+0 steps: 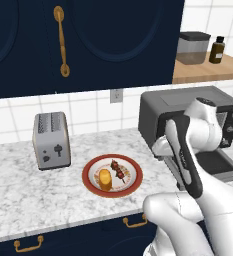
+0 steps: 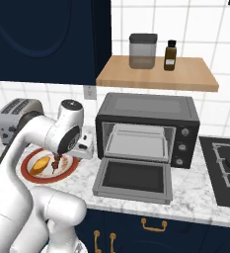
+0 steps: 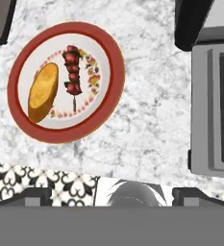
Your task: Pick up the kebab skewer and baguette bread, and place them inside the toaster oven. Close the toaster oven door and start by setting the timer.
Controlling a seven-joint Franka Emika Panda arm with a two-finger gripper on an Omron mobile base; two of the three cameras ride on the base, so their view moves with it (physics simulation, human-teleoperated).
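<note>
Nearest to you in the hand view are the two dark fingers (image 3: 36, 196) at the bottom edge, set far apart with nothing between them, so the gripper (image 3: 111, 196) is wide open and empty. It hangs above the marble counter (image 3: 147, 115), well apart from the food.

From the fingers, the red-rimmed plate (image 3: 112, 53) lies ahead and to the left in that view. On it the kebab skewer (image 3: 73, 74) is the nearer piece to the centre line of the hand. Its long axis runs almost straight away from the fingers, with the bare stick end pointing toward them and the meat chunks further off. So for a grasp across the stick, I judge that you need mainly to shift left and go down, with little rotation. The baguette bread (image 3: 41, 91) lies just beside the skewer on its far left side, tilted a little, apart from it as far as I can tell.

Further on, in the right base view, the toaster oven (image 2: 147, 129) stands to the right of the plate, and the toaster oven door (image 2: 132, 180) is dropped open flat onto the counter, so the cavity is ready to receive both pieces.
</note>
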